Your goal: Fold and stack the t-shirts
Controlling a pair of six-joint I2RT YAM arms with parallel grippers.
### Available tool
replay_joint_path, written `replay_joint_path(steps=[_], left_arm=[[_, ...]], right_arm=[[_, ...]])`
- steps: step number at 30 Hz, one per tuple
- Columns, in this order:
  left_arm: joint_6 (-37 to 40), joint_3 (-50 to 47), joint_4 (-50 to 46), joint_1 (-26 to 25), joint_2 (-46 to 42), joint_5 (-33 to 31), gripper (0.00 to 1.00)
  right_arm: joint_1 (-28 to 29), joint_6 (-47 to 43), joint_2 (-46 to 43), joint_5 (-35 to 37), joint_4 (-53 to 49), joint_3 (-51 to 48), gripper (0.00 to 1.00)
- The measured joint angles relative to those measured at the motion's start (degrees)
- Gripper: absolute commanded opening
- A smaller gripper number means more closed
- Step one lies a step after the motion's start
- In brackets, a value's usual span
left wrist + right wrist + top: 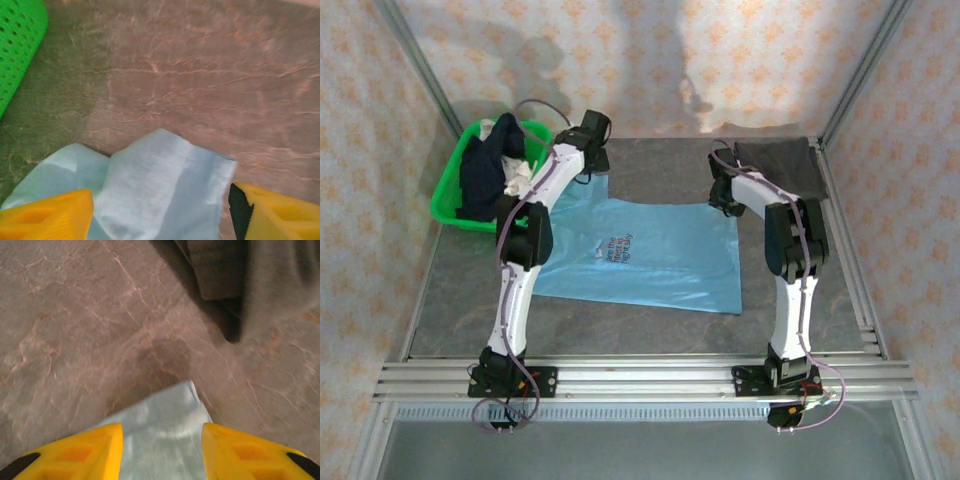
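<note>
**Blue t-shirt (650, 255) flat, both far corners straddled, nothing pinched**

Starting at the left gripper (160, 220): stands with jaws well apart, clamps nothing, straddles a rumpled corner of the pale cloth, with that corner poking out ahead between the yellow fingers (50, 215). Much the same at the right gripper (160, 450): jaws apart, closed on nothing, set over a flatter, squarer corner whose tip shows just ahead. Low over the fabric on the right, well above it on the left. Whether the right gripper is touching it or just clear of it, hard to tell from so close.

Outward, in the top view: shirt spread flat on the table (650, 170), reaching from both grippers back toward the arm bases. Long axis left to right, chest lettering turned sideways. Left gripper at the far-left corner, right gripper at the far-right corner, each arm nearest its own, with the far edge running between the two.

By that layout, calls for closing on both corners together and drawing the far edge back over the short way, toward the near edge.

Further out: dark grey t-shirt (780, 165) folded at the far right of the table, near the right gripper but apart from the blue corner. Green basket (442, 195) at the far left, beside the left arm, holding dark and white garments.
</note>
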Motion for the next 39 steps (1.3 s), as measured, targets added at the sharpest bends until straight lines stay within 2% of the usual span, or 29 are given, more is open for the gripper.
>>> replay_joint_path(steps=[4, 7, 12, 19, 24, 33, 39], left_arm=[[0.20, 1.14, -3.17, 1.79, 4.46, -0.42, 0.70], [0.24, 1.18, -4.24, 3.08, 5.88, -0.35, 0.62], [0.87, 1.92, -4.70, 4.04, 6.80, 0.70, 0.34], [2.51, 2.21, -4.85, 3.76, 6.56, 4.17, 0.00], [3.43, -3.58, -4.76, 3.48, -0.17, 5.31, 0.00], [3.37, -35.06, 4.66, 0.22, -31.47, 5.11, 0.00], [1.79, -54.21, 10.78, -0.04, -39.87, 4.04, 0.00]], right_arm=[[-0.52, -0.57, 2.21, 0.02, -1.38, 2.14, 0.45], [-0.76, -1.03, 3.61, 0.48, -2.64, 4.04, 0.45], [-1.07, -1.73, 4.74, -0.42, -2.91, 5.79, 0.41], [-1.62, -2.67, 4.96, -1.75, -2.95, 6.38, 0.15], [-1.62, -3.32, 3.65, -2.32, -3.37, 5.68, 0.00], [-1.60, -2.62, -12.83, -6.58, 2.47, -13.51, 0.00], [-1.60, -2.01, -18.56, -8.35, 5.73, -23.89, 0.01]])
